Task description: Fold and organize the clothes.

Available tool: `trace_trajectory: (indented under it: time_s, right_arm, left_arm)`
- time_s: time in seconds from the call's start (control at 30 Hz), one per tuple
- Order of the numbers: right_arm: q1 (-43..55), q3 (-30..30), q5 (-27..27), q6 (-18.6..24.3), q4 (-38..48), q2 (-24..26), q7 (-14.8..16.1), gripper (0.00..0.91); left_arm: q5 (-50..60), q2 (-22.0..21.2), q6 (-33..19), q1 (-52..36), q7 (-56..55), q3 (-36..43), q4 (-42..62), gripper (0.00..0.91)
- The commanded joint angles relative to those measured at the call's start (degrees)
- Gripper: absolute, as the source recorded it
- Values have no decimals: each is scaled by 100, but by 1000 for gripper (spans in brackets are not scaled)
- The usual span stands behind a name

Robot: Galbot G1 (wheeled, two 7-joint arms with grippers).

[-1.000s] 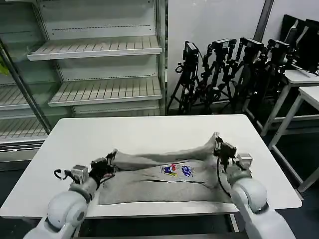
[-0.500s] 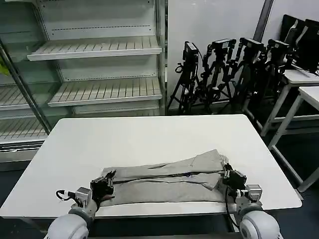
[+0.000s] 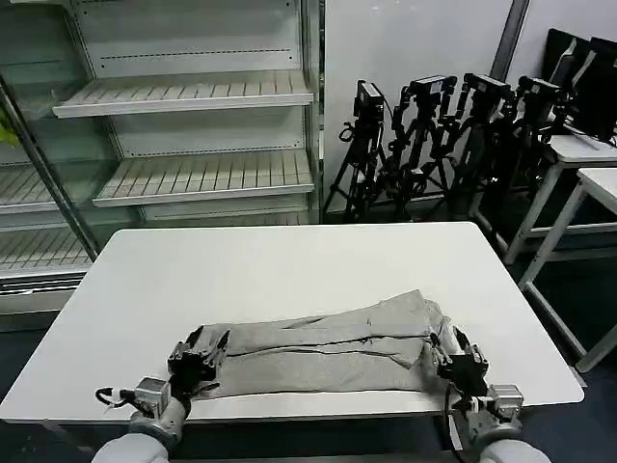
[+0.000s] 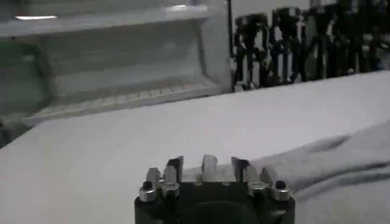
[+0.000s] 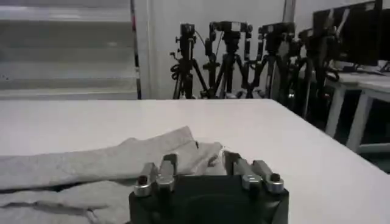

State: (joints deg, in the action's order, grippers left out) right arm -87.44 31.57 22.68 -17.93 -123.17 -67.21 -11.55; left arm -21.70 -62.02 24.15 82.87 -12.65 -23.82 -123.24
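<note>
Down at the near edge of the white table, the left gripper sits low with its fingers spread apart and holding nothing, its tips just at the left end of the grey shirt; from its own wrist camera the fingers stand open with only bare tabletop and the shirt's edge beyond them. The right gripper mirrors it at the shirt's right end, likewise open and empty, its fingers splayed with the rumpled cloth lying just ahead. Between the two, the shirt lies folded lengthwise into a long band across the front half of the table, the upper layer laid over the lower, with the right end bunched and thicker than the left. Behind the table stand empty shelves and a cluster of camera tripods. By my reading the lengthwise fold is laid and the cloth released, so a crosswise fold probably remains. The risk lies in the uneven right end: a regrasp there could catch only the top layer and peel the fold open. The band also lies near the front edge, so a careless drag toward the robot might pull it off.
</note>
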Motion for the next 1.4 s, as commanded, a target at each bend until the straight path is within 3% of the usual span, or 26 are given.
trace_trajectory:
  time_s: [0.03, 0.27, 0.3, 0.33, 0.37, 0.97, 1.2, 1.4]
  right_arm:
    - [-607, 239, -70, 101, -509, -69, -19, 907]
    - [-596, 172, -166, 82, -525, -162, -56, 907]
    - [-600, 166, -173, 82, -531, -170, -59, 907]
    - [-605, 164, -178, 81, -537, -178, -62, 907]
    - [-624, 164, -187, 82, -548, -191, -63, 907]
    - [-786, 244, -213, 80, -743, -335, -123, 907]
    - [-827, 265, -208, 79, -837, -379, -173, 907]
    - [-843, 292, -186, 80, -859, -398, -202, 907]
  left_arm:
    - [-340, -912, -165, 413, -761, -290, -178, 907]
    - [-454, -1181, 66, 89, -727, 5, 295, 887]
    - [-460, -1196, 112, 47, -702, 46, 336, 665]
    - [-460, -1206, 118, 25, -682, 68, 358, 232]
    - [-453, -1234, 123, -2, -653, 107, 415, 40]
    - [-667, -1354, 82, 106, -541, 92, 457, 30]
    - [-1597, -1215, 1, 259, -449, -349, 259, 30]
    - [-2294, -866, 124, 305, -357, -1332, 69, 30]
